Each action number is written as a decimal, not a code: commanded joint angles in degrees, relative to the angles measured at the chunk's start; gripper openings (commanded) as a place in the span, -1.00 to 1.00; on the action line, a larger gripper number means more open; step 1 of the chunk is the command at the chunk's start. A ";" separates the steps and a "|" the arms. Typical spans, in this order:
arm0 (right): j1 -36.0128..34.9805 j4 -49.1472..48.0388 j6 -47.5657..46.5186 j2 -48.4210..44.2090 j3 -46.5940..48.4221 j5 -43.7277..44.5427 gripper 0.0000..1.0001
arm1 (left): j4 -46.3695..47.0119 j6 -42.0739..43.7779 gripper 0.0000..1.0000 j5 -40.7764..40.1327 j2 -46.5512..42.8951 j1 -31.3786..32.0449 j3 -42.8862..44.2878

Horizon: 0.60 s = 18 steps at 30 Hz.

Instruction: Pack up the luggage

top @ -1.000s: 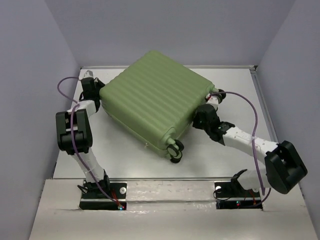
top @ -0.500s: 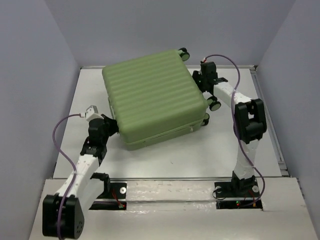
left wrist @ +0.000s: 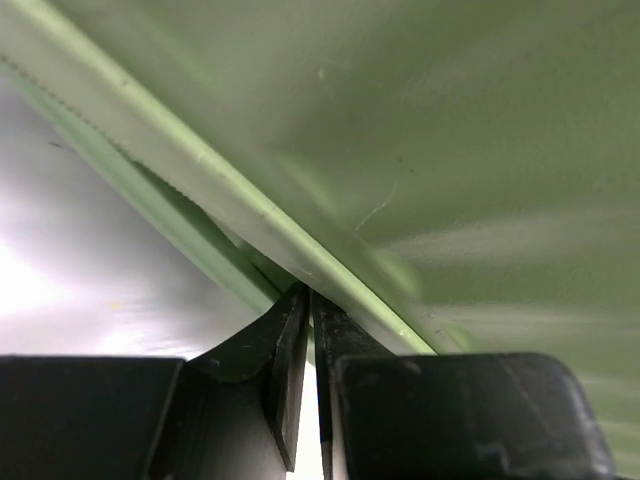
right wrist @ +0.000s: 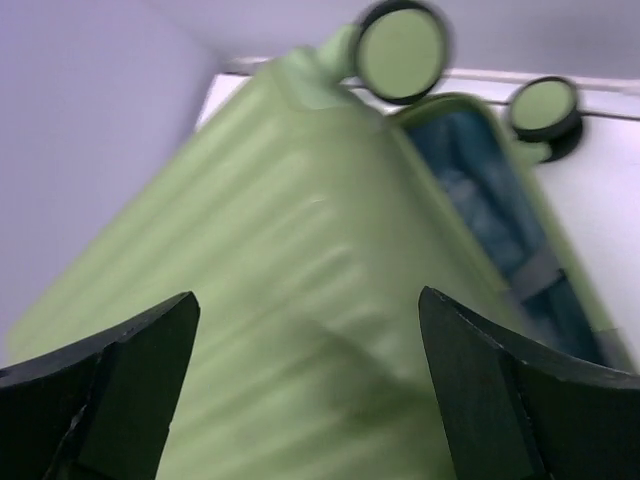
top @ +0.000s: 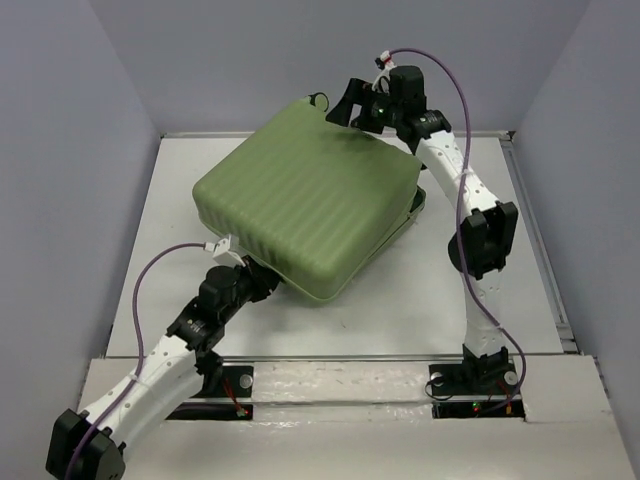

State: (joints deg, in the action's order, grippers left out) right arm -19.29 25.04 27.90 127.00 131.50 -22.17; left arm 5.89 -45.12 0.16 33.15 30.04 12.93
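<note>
Green luggage point(top: 305, 200) sprawled across the worktop's point(top: 400, 300) middle, reaching the far edge, lid point(right wrist: 250, 300) tilted up, blue lining point(right wrist: 480, 200) peeking out near two wheels point(right wrist: 400, 50). At the near corner, left tool point(left wrist: 309, 295) pinched almost together on the lid's rim. Up over the far edge, right tool point(right wrist: 308, 300) spread wide apart, hovering.

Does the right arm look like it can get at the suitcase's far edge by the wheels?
Likely yes. The right tool hangs open right over the luggage near its wheels, with nothing between them. The luggage stands ajar there, showing blue lining.
</note>
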 commanded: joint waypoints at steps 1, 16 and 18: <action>-0.66 4.50 -3.98 -8.86 -0.18 -4.90 0.83 | 6.41 -1.19 -0.56 5.46 1.39 1.25 4.65; -4.00 -17.74 -3.30 -70.89 -77.59 1.16 -0.86 | 6.06 4.78 -0.49 2.56 11.49 0.90 19.58; -4.53 -21.84 -2.33 -73.73 -87.35 -0.67 -0.86 | 5.54 5.74 -0.48 2.82 14.65 0.90 21.60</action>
State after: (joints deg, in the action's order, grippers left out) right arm -23.24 9.32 23.38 54.96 60.12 -25.36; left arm -1.17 -41.71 1.45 45.10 30.74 25.47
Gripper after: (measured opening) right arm 0.075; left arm 0.252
